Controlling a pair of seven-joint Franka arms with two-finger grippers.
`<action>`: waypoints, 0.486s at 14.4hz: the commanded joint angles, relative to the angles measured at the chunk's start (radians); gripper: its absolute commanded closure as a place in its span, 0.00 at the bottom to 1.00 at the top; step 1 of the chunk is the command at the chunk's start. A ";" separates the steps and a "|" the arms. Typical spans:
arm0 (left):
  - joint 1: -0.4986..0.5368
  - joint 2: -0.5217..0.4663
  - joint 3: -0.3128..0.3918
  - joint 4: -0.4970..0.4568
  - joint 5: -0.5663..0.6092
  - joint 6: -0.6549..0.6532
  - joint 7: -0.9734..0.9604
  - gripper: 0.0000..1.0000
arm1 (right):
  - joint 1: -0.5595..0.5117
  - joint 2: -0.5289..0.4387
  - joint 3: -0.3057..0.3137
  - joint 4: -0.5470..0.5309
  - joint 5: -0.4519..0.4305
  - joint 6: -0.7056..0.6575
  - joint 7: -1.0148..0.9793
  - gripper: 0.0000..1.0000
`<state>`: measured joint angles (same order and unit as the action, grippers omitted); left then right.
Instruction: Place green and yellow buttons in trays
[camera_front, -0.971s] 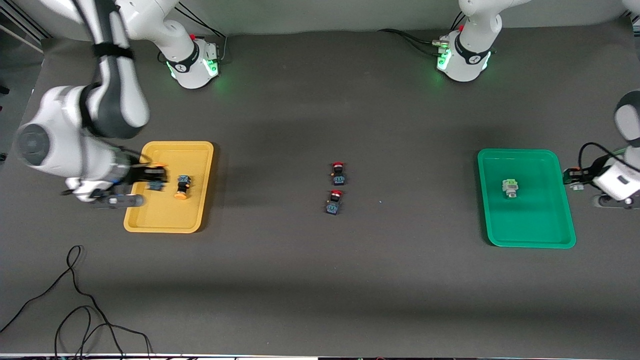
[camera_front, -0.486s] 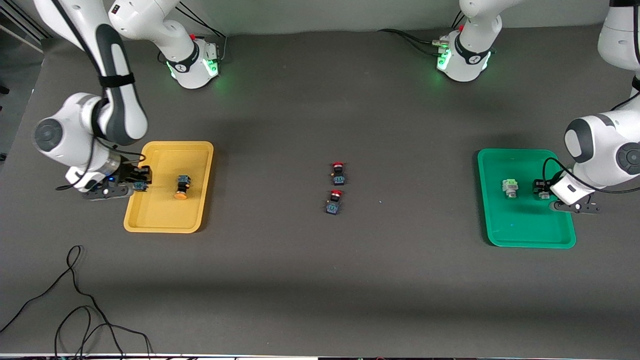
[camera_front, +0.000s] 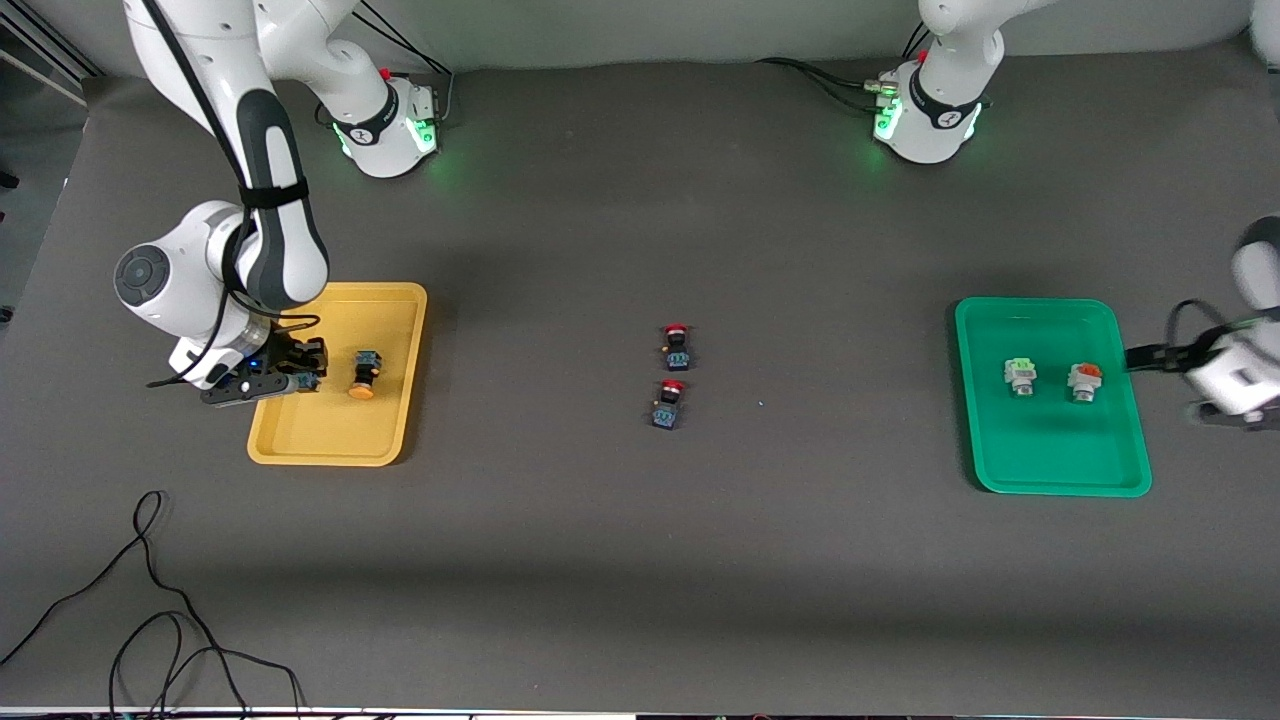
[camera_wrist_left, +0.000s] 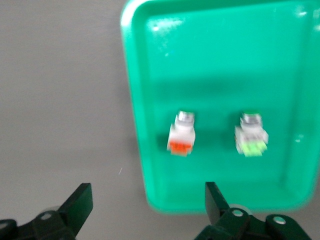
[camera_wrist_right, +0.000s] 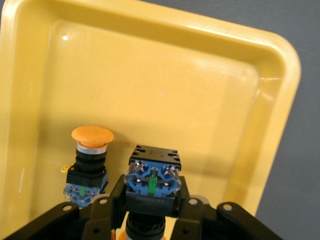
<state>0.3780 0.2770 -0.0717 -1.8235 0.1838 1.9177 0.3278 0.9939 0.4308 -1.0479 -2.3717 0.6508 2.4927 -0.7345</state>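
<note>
Gripping button (camera_wrist_right: 151, 184), right hand (camera_wrist_right: 150, 210) low, left hand (camera_wrist_left: 145, 210) open

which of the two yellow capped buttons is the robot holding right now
The one clamped in the right tool over the yellow tray, its black-blue body showing. The other yellow-capped button lies loose in the tray beside it, nearer the table's middle.

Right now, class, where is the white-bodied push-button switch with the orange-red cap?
The white-bodied orange-red-capped switch lies in the green plastic tray at the left arm's end of the table, beside the pale-green-capped switch and apart from it.
</note>
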 joint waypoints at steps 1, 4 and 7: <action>-0.007 -0.091 -0.019 0.108 -0.023 -0.208 0.019 0.00 | -0.001 0.094 0.000 0.017 0.166 0.009 -0.159 1.00; -0.011 -0.197 -0.046 0.116 -0.105 -0.298 0.016 0.00 | -0.014 0.132 0.011 0.028 0.184 0.009 -0.181 1.00; -0.045 -0.251 -0.108 0.113 -0.130 -0.364 -0.031 0.00 | -0.037 0.135 0.034 0.031 0.187 0.011 -0.187 1.00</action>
<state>0.3637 0.0594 -0.1572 -1.6946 0.0714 1.5800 0.3272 0.9835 0.5565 -1.0355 -2.3590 0.8044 2.4952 -0.8822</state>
